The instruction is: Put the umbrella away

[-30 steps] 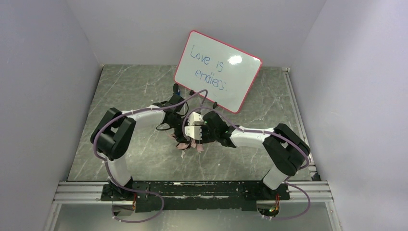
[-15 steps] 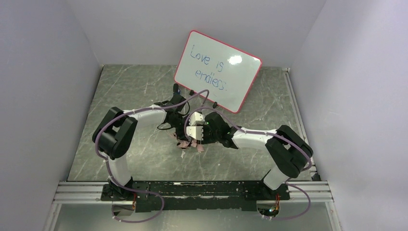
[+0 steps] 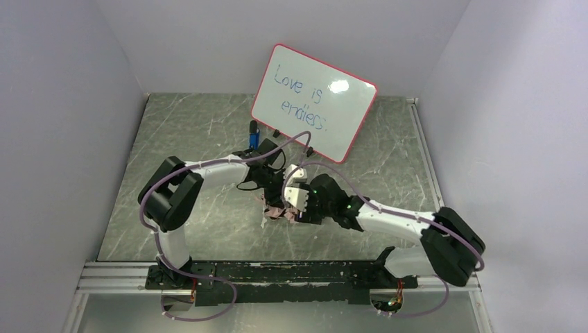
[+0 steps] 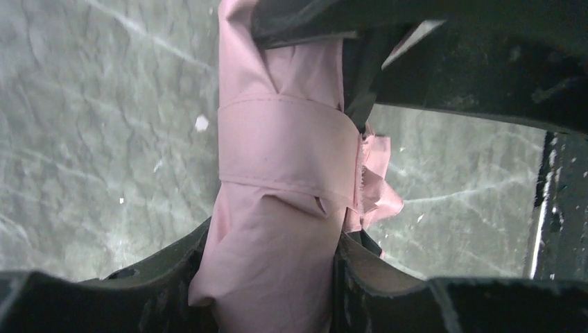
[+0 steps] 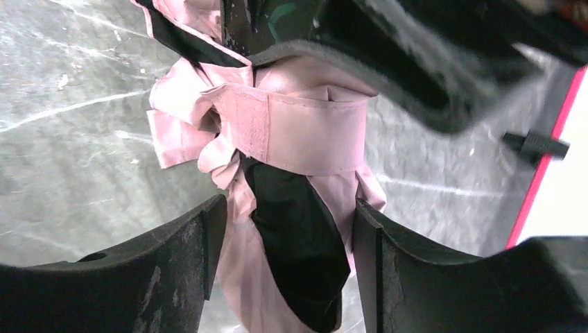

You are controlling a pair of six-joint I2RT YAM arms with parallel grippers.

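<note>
The umbrella [image 3: 276,209] sits bundled up near the middle of the table [image 3: 194,132], sandwiched between the two wrists. From overhead it's just a few scraps of pink poking out from under them. Its wrap strap [image 4: 284,146] goes round the folded canopy, so my read is we're in the tidy-and-fasten step. The canopy is gathered and the band is around it, but it's not neat yet, since loose flaps stick out on one side.

The left gripper [image 4: 270,277] is pinching the bundle, with fabric packed tight against both fingers. The right gripper [image 5: 288,243] has its fingers spread either side of the bundle, and a sliver of table shows beside one, so it looks loose to me, not clamped.

Next move, I'd guess the right one needs to catch the strap end or press it flat while the left steadies the bundle. The fabric is thin, so it'll probably slide and bunch; go gently.

On views, the overhead is the only one that places things. It shows the red-framed whiteboard [image 3: 315,104] at the back, well apart from the umbrella, but the wrists hide nearly everything else. The left wrist view shows the strap's plain side and that snug grip. The right wrist view shows the strap's overlapping end, the frilly loose fabric and a black patch [image 5: 298,257] below the band — lining or some other part, I can't tell.
</note>
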